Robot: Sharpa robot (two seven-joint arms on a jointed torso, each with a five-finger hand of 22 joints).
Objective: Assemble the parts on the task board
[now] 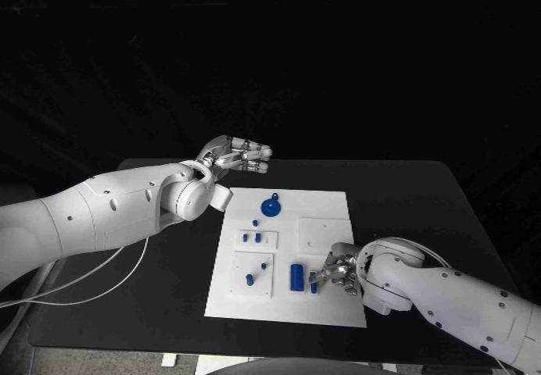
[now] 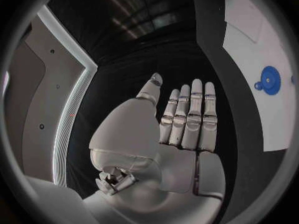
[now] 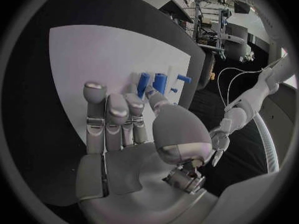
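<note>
Black surface (image 1: 406, 195) carries the white task board (image 1: 327, 203) in its middle, long side running away from the robot, dark room all round with nothing readable in it from the head view. Left arm reaches over the surface's far left corner; left hand (image 1: 237, 155) hangs off the board's far left, fingers straight and side by side, palm bare, holding nothing, well apart from every part. Right hand (image 1: 339, 271) sits low over the board's near right area, fingers bunched at the small blue parts there; wrist view shows its fingertips (image 3: 118, 112) just beside a flat-lying blue peg (image 3: 144, 84) and a second blue piece (image 3: 160, 82), but contact is hidden, so cannot tell if it pinches one or only hovers. Step in hand, as I judge: right hand is working a pick or a seat of a small peg near the blue cylinder (image 1: 298, 276) at the near middle of the board; left waits. Most parts look not yet placed: blue gear (image 1: 270, 207) lies flat on the far part of the board, small pegs (image 1: 257, 236) stand on the left inset plate, more on the near left plate (image 1: 254, 275). Next move calls for a fine pinch on a tiny peg, kept upright, without knocking the close neighbours; risk is a slip or a toppled piece.
</note>
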